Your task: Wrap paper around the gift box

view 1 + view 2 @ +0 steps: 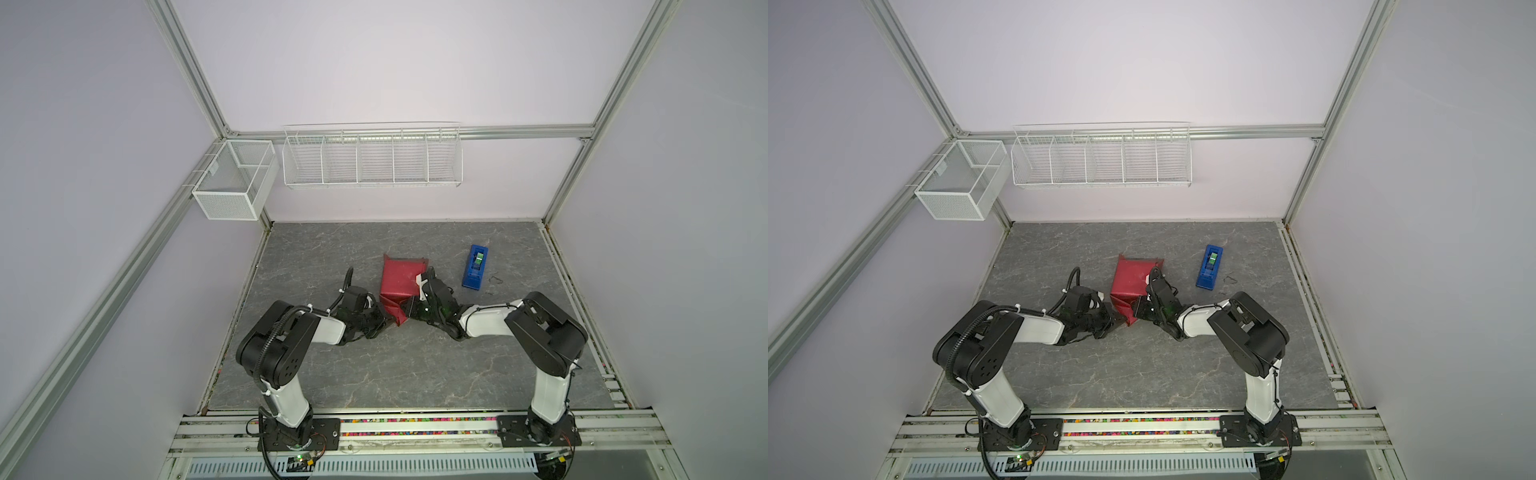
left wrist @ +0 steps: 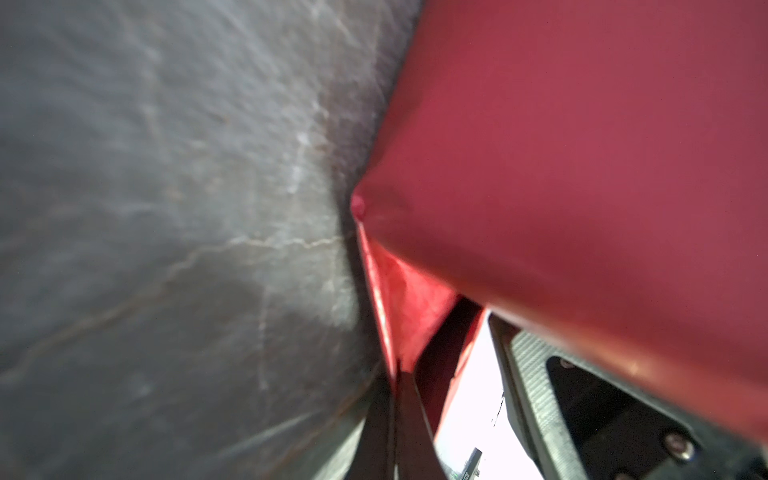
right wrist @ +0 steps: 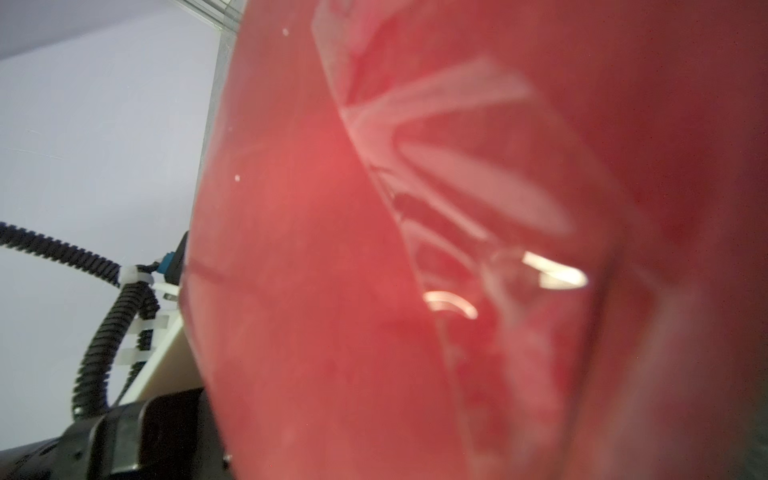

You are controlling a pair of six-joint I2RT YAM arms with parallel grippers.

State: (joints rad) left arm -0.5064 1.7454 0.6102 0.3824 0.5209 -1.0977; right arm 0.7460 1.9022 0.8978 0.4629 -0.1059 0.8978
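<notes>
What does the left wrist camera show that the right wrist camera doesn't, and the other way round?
Only the left wrist view shows the grey marbled table and the left gripper, shut on a flap of the paper. Only the right wrist view shows the pale wall and a black ribbed cable. Both show the paper up close, filling much of the picture.

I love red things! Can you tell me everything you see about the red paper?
The paper is shiny maroon-red, creased, and folded around a boxy shape on the grey table. Its far end stands open; its near end narrows into a pointed flap. The left gripper pinches that flap, and the right gripper is at the same end.
</notes>
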